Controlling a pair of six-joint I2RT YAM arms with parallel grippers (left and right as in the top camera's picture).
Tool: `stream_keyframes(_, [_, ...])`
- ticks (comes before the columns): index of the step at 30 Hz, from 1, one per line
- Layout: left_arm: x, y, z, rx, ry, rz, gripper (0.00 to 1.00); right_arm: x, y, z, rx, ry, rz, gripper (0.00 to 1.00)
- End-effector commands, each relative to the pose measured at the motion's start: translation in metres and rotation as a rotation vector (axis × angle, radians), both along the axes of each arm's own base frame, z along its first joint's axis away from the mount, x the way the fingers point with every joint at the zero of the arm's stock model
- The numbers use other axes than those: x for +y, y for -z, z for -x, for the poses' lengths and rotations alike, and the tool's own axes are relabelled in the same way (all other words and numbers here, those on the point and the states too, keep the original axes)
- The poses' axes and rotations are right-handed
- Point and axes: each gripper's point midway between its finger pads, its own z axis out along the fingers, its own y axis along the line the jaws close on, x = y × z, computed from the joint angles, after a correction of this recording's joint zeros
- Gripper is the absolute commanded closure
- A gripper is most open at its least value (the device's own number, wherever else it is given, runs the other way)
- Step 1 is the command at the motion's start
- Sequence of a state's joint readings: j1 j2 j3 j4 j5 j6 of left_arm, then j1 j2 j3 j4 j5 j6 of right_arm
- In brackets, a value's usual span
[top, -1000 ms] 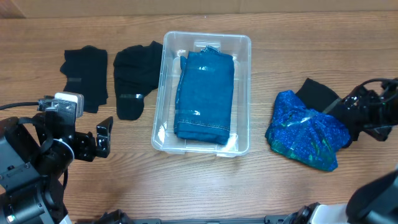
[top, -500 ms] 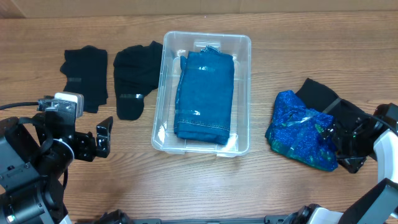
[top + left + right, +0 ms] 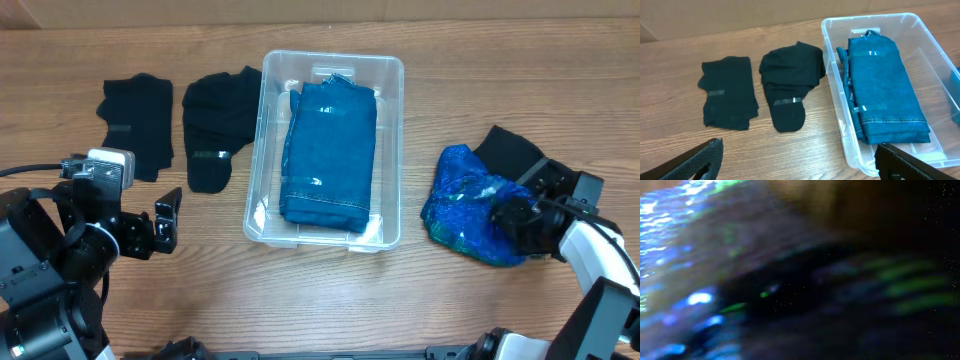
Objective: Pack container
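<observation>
Folded jeans (image 3: 330, 155) fill the middle of the container (image 3: 258, 150), leaving narrow gaps along both side walls.

The left arm (image 3: 45, 255) sits at the near left edge. The left gripper (image 3: 166, 220) points right, its fingers (image 3: 702, 159) spread wide apart and holding nothing. The right arm (image 3: 600, 250) bends in from the near right. The right gripper (image 3: 508, 215) points left, and how its jaws stand cannot be made out.

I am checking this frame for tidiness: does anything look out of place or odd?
Only the blue cloth right of the container: it lies crumpled in a heap, partly over a black cloth, while the jeans in the container are folded flat. Nothing looks spilled or damaged.
</observation>
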State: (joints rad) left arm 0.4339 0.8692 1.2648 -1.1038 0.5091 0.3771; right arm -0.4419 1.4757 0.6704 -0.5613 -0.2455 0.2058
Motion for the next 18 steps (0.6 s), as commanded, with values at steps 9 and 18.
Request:
stream_keyframes(9, [-0.001,-0.003,0.000,-0.011,0.017,-0.011,0.00,0.033,-0.027,-0.024,-0.077,-0.072,-0.216,0.96])
stream_keyframes(18, [-0.001,-0.003,0.000,-0.011,0.017,-0.011,0.00,0.055,-0.193,-0.076,-0.396,-0.225,-0.361,0.96])
